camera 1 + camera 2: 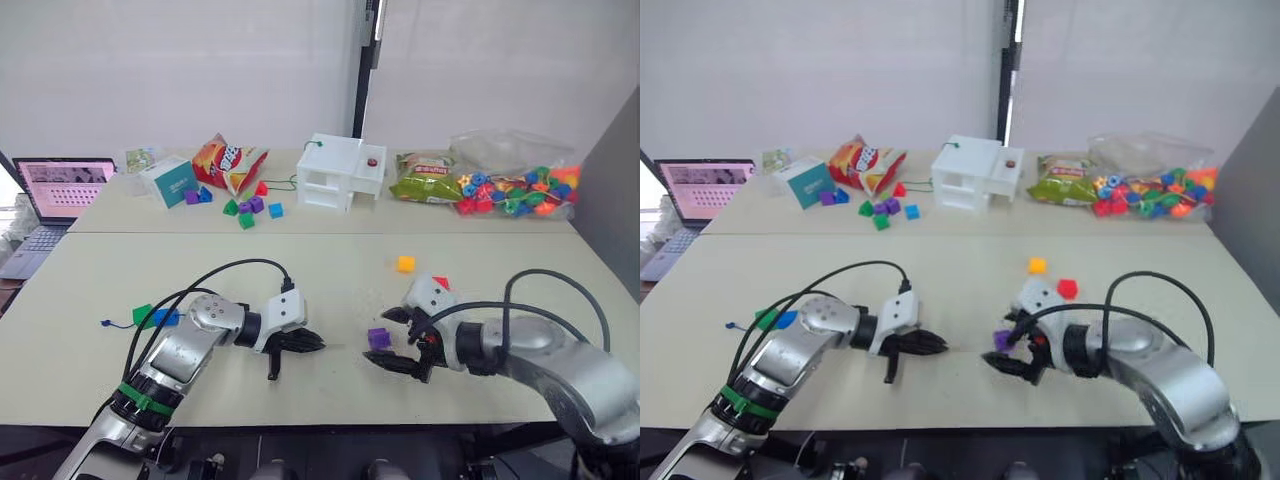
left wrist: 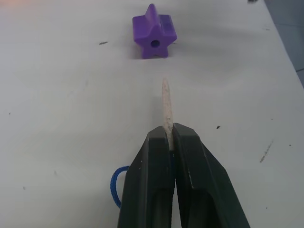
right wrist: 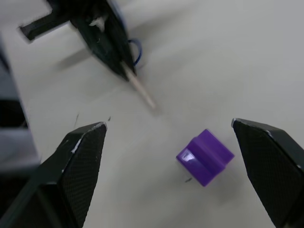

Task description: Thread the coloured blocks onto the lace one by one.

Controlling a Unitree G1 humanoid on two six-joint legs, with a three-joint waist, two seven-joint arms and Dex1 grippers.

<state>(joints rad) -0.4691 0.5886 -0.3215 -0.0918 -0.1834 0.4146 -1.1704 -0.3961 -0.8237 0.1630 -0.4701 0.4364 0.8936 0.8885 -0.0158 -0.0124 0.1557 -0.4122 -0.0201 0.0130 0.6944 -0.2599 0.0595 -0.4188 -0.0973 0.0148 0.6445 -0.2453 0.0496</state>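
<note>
Nearest my head camera, low on the tabletop (image 1: 320, 400), sit both grippers. My left gripper (image 1: 312, 342), at about 7 o'clock in the head view, has its jaws pressed together, pinching the pale stiff tip (image 2: 166, 107) of the lace (image 2: 114, 186). That tip sticks out past the fingertips and aims at the purple block (image 1: 379, 338), which sits just ahead of it, apart, not touching. A short blue loop of lace shows beside the left fingers in the left wrist view.

My right gripper (image 1: 398, 340), at about 5 o'clock, has its jaws spread wide. The purple block lies on the tabletop between the two fingers (image 3: 76, 161), and I can see a gap on each side of it in the right wrist view, so nothing grips it. From the left wrist view the block looks star-shaped, its hole facing the lace tip.

Beyond the right gripper, a yellow block (image 1: 405, 264) lies at about 1 o'clock from the purple one, and a red block (image 1: 1068, 288) sits just behind the right wrist. Over at 9 o'clock, near the tabletop's left edge, a green block (image 1: 142, 314) and a blue block (image 1: 166, 317) lie touching, with a small dark bit of lace end (image 1: 108, 323) just left of them.
</note>
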